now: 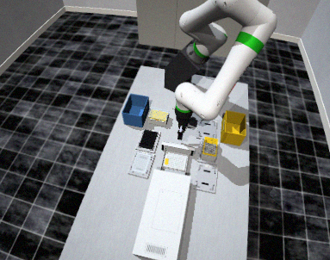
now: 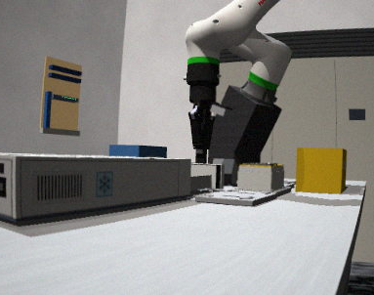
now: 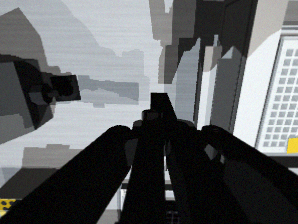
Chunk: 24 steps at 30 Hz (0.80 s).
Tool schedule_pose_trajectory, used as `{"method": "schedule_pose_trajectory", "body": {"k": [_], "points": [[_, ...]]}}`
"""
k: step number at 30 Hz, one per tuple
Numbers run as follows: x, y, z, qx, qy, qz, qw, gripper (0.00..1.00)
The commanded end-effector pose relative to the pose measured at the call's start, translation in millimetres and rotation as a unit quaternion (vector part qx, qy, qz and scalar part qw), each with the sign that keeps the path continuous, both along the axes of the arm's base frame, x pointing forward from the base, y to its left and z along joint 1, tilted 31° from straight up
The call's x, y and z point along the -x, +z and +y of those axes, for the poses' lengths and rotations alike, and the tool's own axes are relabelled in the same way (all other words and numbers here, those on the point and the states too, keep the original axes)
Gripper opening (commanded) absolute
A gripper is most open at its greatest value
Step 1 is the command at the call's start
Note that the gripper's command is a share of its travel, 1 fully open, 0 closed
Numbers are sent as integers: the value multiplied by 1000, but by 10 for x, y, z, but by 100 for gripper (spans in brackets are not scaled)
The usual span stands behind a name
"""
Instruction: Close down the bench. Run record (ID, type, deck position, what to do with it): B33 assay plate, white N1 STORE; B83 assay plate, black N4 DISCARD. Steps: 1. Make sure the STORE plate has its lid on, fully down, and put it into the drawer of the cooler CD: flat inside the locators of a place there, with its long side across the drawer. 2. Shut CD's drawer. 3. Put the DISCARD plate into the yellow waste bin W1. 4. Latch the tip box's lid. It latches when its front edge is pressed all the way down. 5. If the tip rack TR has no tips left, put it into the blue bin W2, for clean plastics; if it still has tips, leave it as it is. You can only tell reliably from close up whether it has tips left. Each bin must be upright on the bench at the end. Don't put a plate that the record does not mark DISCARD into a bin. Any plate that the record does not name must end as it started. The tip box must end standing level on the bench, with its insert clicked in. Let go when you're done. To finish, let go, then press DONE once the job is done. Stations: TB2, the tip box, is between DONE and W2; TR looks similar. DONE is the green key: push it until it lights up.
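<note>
My gripper (image 1: pixel 180 134) is shut and empty, pointing straight down. It hangs just past the outer front edge of cooler CD's drawer (image 1: pixel 177 158), low over the bench. The drawer stands open. A white lidded plate (image 1: pixel 176 162) with a yellow tag lies flat inside it, and it also shows at the right edge of the wrist view (image 3: pixel 282 95). In the side view the gripper (image 2: pixel 201 155) reaches down to about the height of the drawer front. The black plate (image 1: pixel 148 139) lies on its deck place to the left. The closed fingertips (image 3: pixel 160 107) fill the lower wrist view.
The cooler CD body (image 1: pixel 164 217) stands at the near end. The blue bin W2 (image 1: pixel 136 110) and a yellow-topped tip box (image 1: pixel 158 115) stand at the left. The yellow bin W1 (image 1: pixel 233 127) and a yellow-rimmed rack (image 1: pixel 210 146) stand at the right. A pale plate (image 1: pixel 142 164) lies near the black one.
</note>
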State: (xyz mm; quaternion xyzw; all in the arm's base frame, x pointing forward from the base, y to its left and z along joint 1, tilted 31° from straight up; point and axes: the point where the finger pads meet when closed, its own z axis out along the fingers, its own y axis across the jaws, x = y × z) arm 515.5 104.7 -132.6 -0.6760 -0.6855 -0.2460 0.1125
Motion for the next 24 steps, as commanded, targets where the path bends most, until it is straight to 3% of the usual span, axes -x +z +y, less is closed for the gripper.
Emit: {"method": "schedule_pose_trajectory", "body": {"k": [1,24], "points": [[-11,-17,8,0,0,-1,1000,10],[-62,-256,145,0,0,-1,1000,10]]}}
